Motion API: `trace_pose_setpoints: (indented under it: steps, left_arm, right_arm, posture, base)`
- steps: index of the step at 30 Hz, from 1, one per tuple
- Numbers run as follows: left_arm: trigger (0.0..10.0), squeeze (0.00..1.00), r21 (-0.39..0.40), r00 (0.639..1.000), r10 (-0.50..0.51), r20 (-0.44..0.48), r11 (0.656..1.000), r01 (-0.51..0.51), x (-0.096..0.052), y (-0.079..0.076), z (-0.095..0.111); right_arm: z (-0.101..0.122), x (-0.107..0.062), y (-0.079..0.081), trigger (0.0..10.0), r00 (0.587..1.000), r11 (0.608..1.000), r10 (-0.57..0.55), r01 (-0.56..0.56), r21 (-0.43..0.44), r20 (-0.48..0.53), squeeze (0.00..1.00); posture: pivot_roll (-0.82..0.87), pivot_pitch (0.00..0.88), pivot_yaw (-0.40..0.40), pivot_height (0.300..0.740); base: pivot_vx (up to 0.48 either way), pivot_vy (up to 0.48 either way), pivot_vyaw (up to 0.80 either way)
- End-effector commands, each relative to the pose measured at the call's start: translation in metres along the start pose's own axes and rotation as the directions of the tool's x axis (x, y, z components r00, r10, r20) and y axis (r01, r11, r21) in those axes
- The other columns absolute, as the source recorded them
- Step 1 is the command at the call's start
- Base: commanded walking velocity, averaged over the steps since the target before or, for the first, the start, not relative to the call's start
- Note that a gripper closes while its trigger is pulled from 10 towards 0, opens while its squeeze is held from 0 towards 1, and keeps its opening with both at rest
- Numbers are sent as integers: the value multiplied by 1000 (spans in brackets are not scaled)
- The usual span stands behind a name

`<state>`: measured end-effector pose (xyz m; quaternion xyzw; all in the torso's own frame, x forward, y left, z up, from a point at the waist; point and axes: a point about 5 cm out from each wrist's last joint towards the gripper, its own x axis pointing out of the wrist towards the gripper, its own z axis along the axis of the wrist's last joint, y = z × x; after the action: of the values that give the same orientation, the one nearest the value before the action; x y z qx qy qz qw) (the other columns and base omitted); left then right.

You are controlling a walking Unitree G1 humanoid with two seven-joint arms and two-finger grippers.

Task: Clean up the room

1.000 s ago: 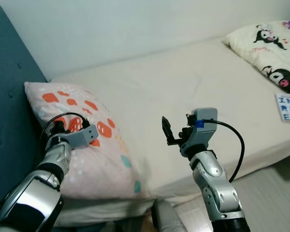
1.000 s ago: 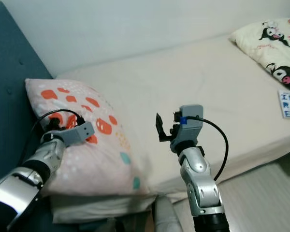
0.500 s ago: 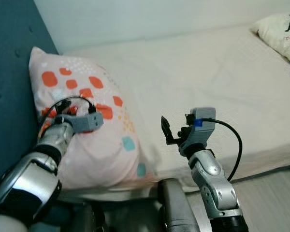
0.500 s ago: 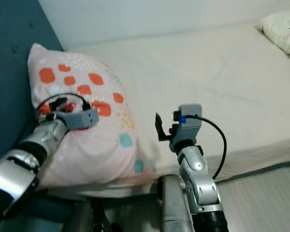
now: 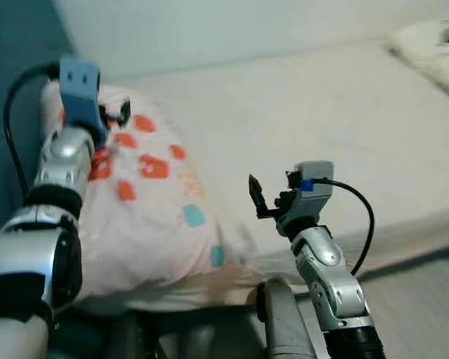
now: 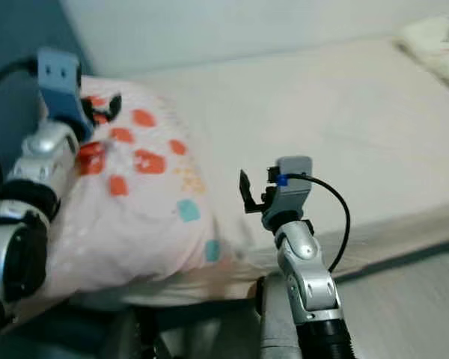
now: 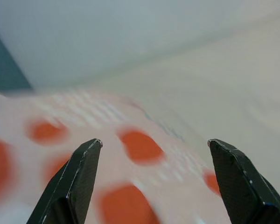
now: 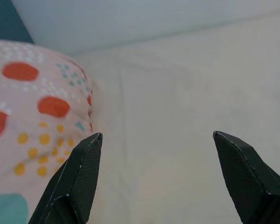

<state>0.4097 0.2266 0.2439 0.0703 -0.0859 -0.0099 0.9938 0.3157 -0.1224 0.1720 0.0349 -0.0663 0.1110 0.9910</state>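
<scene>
- At the far left, your left end effector (image 5: 118, 114) was raised over the upper part of the pale pink fabric pillow with orange and teal patches (image 5: 153, 217). Its wrist view showed the two black fingers spread wide with nothing between them, so it was released.
- That pillow lay at the head end of the bed with the cream sheet (image 5: 314, 127), leaning against the dark teal padded headboard (image 5: 19, 45). I judged this part of the tidy-up close to done: the pillow sat where a pillow belongs, though its lower edge slumped toward the bed's near side and might have wanted straightening.
- Your right end effector (image 6: 244, 196) hung over the near edge of the bed, just beside the pillow's lower corner and apart from it. Its fingers were also wide apart and empty.
- At the far right, a white pillow (image 5: 434, 48) lay at the other end of the bed, still to be dealt with, I judged.
- You could not have read much detail. Both eye views were blurred. The white pillow was cut off by the frame edge, and its print was too smeared to make out. The left fingertips were not touching the pink pillow.
</scene>
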Motion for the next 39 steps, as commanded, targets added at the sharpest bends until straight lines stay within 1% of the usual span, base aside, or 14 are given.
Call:
trace_pose_setpoints:
  steps: [1,2,5,9,11,14,15,16,20,27,30,32,34,39]
  left_arm:
    - [10000,0,-60,997,17,-81,998,-22,-11,5,-27]
    - [10000,0,-60,997,17,-81,998,-22,-11,5,-27]
    - [10000,0,-160,985,-3,-175,987,-25,-30,-20,-73]
    - [10000,0,-200,986,63,-154,975,-93,-30,-31,-75]
    - [10000,0,-275,986,142,-90,948,-162,-21,-32,-57]
    - [10000,0,-333,986,157,-60,928,-168,-15,-33,-45]
    - [10000,0,-459,990,140,19,881,-116,-2,-40,-17]
    - [10000,0,-500,991,124,51,862,-82,3,-45,-6]
    - [10000,0,-564,989,84,118,826,-3,16,-58,26]
    - [10000,0,-551,981,96,166,834,12,23,-61,52]
    - [10000,0,-481,971,148,186,876,-41,23,-53,61]
    - [10000,0,-366,948,253,193,915,-169,21,-38,64]
    - [10000,0,-286,924,326,202,921,-263,19,-24,66]
    - [10000,0,-188,899,387,203,917,-352,17,-7,71]
  right_arm:
    - [-3,1,4,10000,1000,1000,22,-22,14,-6,0]
    - [-3,1,4,10000,1000,1000,22,-22,14,-6,0]
    - [-3,5,8,10000,999,999,41,-41,14,-3,0]
    - [-3,5,9,10000,999,999,47,-47,16,-2,0]
    - [-3,4,9,10000,999,999,46,-46,19,0,0]
    - [-4,2,8,10000,999,999,44,-44,21,-1,0]
    - [-6,0,8,10000,999,999,39,-39,23,-6,0]
    - [-7,-1,9,10000,999,999,37,-37,25,-9,0]
    - [-9,-5,11,10000,999,999,27,-27,34,-17,0]
    - [-14,-13,5,10000,999,998,-27,29,63,-32,0]
    - [-16,-18,-7,10000,996,979,-85,88,185,-24,0]
    - [-17,-18,-8,10000,997,969,-81,83,233,-18,0]
    - [-16,-14,-2,10000,999,966,-46,47,253,-8,0]
    - [-9,-6,6,10000,1000,951,-9,1,309,22,0]
  posture:
    - [-275,194,75,540]
    - [-275,194,75,540]
    - [-265,193,67,540]
    - [-265,198,65,540]
    - [-269,205,66,540]
    - [-269,205,66,540]
    - [-274,220,72,540]
    - [-274,220,72,540]
    - [-286,247,83,540]
    - [-292,274,100,540]
    - [-276,306,113,540]
    - [-267,325,116,540]
    - [-265,335,118,540]
    - [-257,347,118,540]
  base:
    - [0,0,0]
    - [0,0,0]
    - [0,0,0]
    - [0,0,0]
    - [0,0,0]
    - [0,0,0]
    - [0,0,0]
    - [0,0,0]
    - [0,0,0]
    - [0,0,0]
    - [0,0,0]
    - [0,0,0]
    - [0,0,0]
    - [0,0,0]
